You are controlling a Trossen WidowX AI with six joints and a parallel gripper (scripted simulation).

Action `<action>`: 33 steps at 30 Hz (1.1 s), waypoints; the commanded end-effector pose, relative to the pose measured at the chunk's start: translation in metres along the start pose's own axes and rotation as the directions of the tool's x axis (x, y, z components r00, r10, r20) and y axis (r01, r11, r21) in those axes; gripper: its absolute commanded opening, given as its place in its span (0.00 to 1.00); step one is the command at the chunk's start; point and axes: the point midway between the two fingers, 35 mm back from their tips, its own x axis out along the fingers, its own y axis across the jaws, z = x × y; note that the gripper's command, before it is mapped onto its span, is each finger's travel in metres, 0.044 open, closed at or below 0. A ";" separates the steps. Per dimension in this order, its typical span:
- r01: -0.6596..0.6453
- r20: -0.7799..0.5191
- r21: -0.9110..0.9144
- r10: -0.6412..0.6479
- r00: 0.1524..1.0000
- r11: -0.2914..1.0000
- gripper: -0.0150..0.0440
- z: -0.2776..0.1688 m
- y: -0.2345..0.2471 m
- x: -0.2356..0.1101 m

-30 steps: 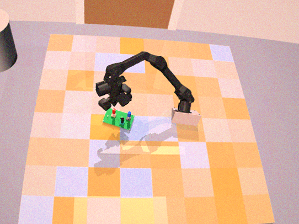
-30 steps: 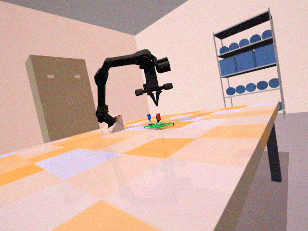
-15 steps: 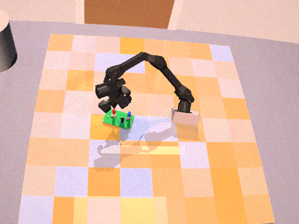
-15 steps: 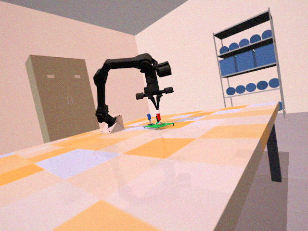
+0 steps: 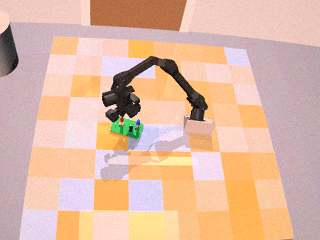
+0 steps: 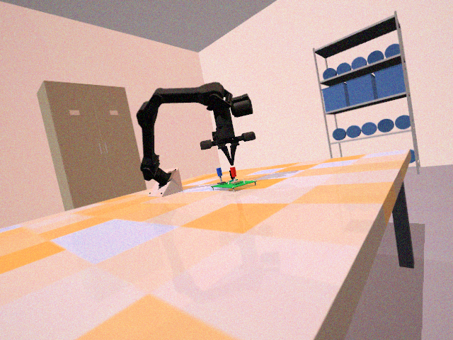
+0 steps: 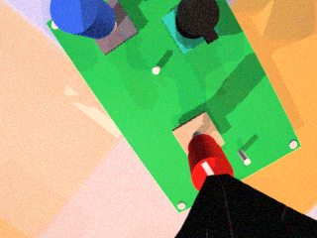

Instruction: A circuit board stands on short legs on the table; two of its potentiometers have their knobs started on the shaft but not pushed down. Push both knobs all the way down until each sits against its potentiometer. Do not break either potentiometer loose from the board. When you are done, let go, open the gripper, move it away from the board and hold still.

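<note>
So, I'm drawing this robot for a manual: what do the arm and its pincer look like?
The arm is matte black throughout, built of chunky rounded links with barrel-shaped joints, on a pale wedge-shaped base. No cables or markings show. The pincer has two slim black fingers tapering to a point under a short crossbar with round ends; a dark cylinder sticks out beside the wrist.
</note>
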 end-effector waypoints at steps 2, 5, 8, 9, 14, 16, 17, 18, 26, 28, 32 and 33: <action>-0.003 -0.002 -0.007 0.003 1.000 1.000 0.25 0.000 0.000 0.002; -0.003 -0.002 -0.007 0.003 1.000 1.000 0.25 0.000 0.001 0.002; -0.003 -0.002 -0.007 0.003 1.000 1.000 0.25 0.000 0.001 0.003; -0.003 -0.002 -0.007 0.003 1.000 1.000 0.25 0.000 0.001 0.004; -0.003 -0.002 -0.007 0.003 1.000 1.000 0.25 0.000 0.001 0.005; -0.003 -0.002 -0.007 0.003 1.000 1.000 0.25 0.000 0.001 0.005; -0.003 -0.002 -0.007 0.003 1.000 1.000 0.25 0.000 0.001 0.006; -0.003 -0.002 -0.007 0.003 1.000 1.000 0.25 0.000 0.001 0.006; -0.003 -0.002 -0.007 0.003 1.000 1.000 0.25 0.000 0.001 0.008; -0.003 -0.002 -0.007 0.003 1.000 1.000 0.25 0.000 0.001 0.007; -0.003 -0.002 -0.007 0.003 1.000 1.000 0.25 0.000 0.001 0.006; -0.003 -0.002 -0.007 0.003 1.000 1.000 0.25 0.000 0.001 0.006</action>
